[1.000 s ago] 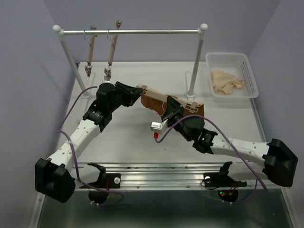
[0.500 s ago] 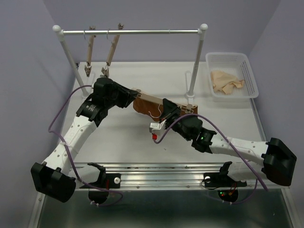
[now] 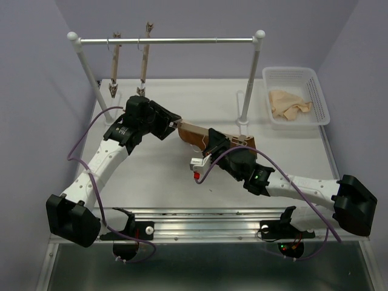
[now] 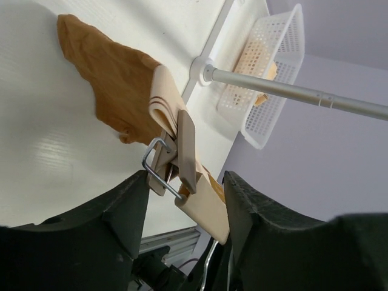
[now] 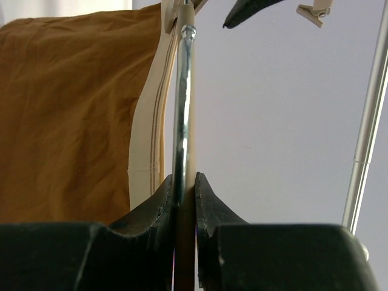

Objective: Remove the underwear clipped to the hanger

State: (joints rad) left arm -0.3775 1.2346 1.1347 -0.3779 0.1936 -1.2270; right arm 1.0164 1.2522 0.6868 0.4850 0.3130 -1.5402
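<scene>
The rust-brown underwear (image 3: 193, 137) hangs above the table, clipped to the wooden hanger (image 3: 195, 129), which runs from centre to right. My left gripper (image 3: 173, 124) is at the hanger's left end. In the left wrist view it (image 4: 185, 209) is open, with its jaws on either side of the hanger end (image 4: 203, 203) and its clip (image 4: 185, 151); the underwear (image 4: 115, 85) hangs beyond. My right gripper (image 3: 216, 140) is shut on the hanger's middle. In the right wrist view it (image 5: 185, 194) clamps the bar and the metal hook (image 5: 182, 109), with the underwear (image 5: 73, 109) to the left.
A rack with a metal rail (image 3: 182, 41) stands at the back, with two empty hangers (image 3: 144, 60) on its left part. A white basket (image 3: 290, 71) at the back right holds a beige cloth (image 3: 290, 102). The rack's right post (image 3: 250, 85) stands just behind the hanger.
My left gripper stayed at the hanger's left end. The hanger and underwear shifted slightly in my right gripper's hold.
</scene>
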